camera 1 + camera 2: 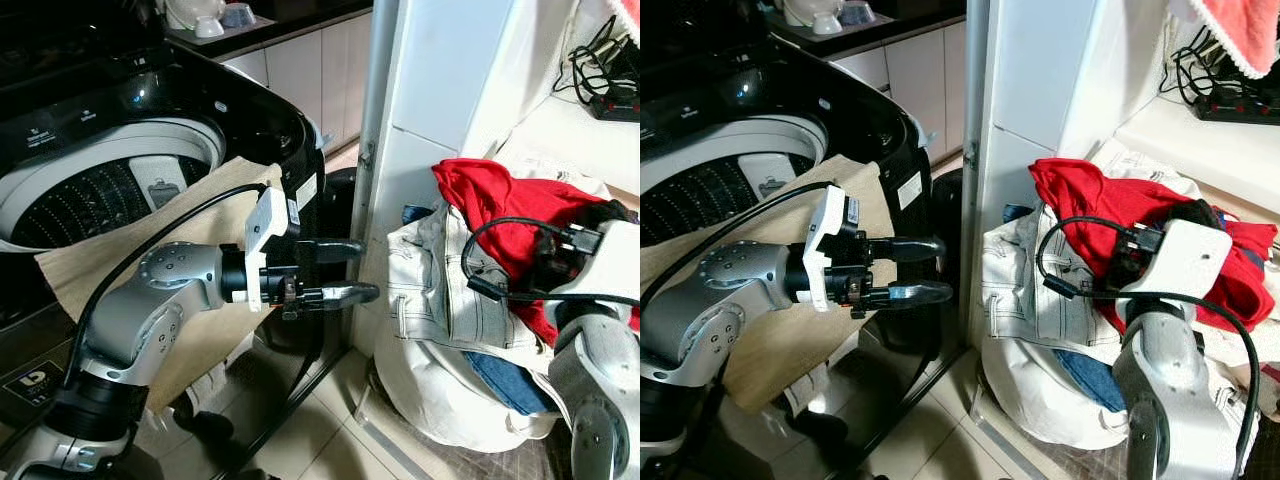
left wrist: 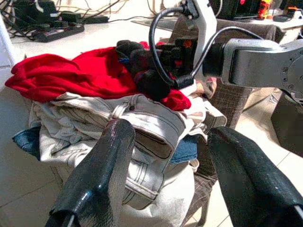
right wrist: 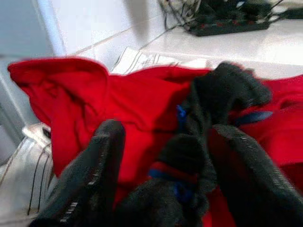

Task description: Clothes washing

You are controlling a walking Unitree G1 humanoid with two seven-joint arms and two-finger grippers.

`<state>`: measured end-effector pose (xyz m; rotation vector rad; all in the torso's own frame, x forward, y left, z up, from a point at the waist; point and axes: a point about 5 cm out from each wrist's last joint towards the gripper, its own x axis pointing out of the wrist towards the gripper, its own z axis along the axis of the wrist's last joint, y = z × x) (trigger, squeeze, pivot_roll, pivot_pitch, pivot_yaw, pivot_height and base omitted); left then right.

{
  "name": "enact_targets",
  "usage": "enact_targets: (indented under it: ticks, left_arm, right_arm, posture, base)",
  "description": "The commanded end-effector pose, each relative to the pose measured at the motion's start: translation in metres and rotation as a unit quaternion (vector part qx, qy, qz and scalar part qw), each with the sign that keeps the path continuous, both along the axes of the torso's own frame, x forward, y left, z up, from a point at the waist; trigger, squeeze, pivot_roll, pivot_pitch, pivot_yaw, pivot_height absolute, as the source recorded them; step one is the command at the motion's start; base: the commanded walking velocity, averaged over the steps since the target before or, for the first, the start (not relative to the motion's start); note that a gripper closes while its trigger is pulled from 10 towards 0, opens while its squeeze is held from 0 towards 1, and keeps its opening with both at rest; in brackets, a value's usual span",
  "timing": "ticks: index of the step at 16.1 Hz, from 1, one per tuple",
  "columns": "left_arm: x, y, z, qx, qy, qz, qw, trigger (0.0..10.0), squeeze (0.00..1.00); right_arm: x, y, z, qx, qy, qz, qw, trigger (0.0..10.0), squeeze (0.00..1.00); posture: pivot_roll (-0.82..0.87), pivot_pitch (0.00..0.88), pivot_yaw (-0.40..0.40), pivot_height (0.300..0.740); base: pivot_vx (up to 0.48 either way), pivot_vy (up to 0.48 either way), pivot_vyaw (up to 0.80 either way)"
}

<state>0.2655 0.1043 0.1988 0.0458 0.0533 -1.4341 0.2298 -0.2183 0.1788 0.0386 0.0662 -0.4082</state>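
A heap of laundry sits at my right: a red garment (image 1: 490, 190) on top, white jeans (image 1: 440, 290) under it, blue denim (image 1: 500, 375) below. My right gripper (image 3: 168, 130) is down on the heap, open, with a black garment with blue trim (image 3: 208, 104) between its fingers, lying on the red garment (image 3: 85, 99). My left gripper (image 1: 365, 268) hangs open and empty in front of the washing machine (image 1: 100, 190), pointing toward the heap. The machine's lid is up and its drum is exposed. A beige cloth (image 1: 200, 200) drapes over its front rim.
A white pillar (image 1: 400, 100) stands between the machine and the heap. A power strip with cables (image 1: 610, 100) lies on the white ledge behind the clothes. A pink towel (image 1: 1240, 30) hangs above. Bowls (image 1: 210, 20) sit on the far counter. Tiled floor (image 1: 330, 440) lies below.
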Motion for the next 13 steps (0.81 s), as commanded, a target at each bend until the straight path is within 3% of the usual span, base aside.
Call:
enact_targets:
  ticks: [1,5,6,11,13]
  left_arm:
    - [-0.003,0.000,0.002,0.002,-0.001,-0.011,1.000,10.0,0.00]
    - [-0.003,0.000,0.002,0.007,0.001,-0.019,1.000,10.0,0.00]
    - [-0.003,0.000,0.002,0.007,0.001,-0.019,1.000,10.0,0.00]
    - [-0.002,0.001,0.003,0.007,-0.002,-0.014,1.000,10.0,0.00]
    - [-0.002,0.001,0.003,0.007,-0.003,-0.011,1.000,10.0,0.00]
  right_arm:
    - [-0.006,-0.002,0.005,-0.007,-0.019,-0.017,1.000,10.0,1.00]
    - [-0.010,-0.005,-0.012,0.017,0.025,-0.033,0.999,10.0,1.00]
    - [-0.008,-0.006,-0.014,0.017,0.029,-0.029,0.999,10.0,0.00]
    - [-0.001,0.002,-0.019,0.059,0.043,0.036,0.997,10.0,0.00]
    - [0.001,0.000,-0.020,0.065,0.040,0.028,0.997,10.0,0.00]
  posture:
    - [-0.11,0.000,0.024,0.740]
    - [-0.11,0.000,0.035,0.740]
    - [-0.11,0.000,0.035,0.740]
    - [-0.11,0.000,0.029,0.740]
    - [-0.11,0.000,0.027,0.740]
  base:
    - [0.000,0.000,0.00]
    - [0.000,0.000,0.00]
    - [0.000,0.000,0.00]
    - [0.000,0.000,0.00]
    - [0.000,0.000,0.00]
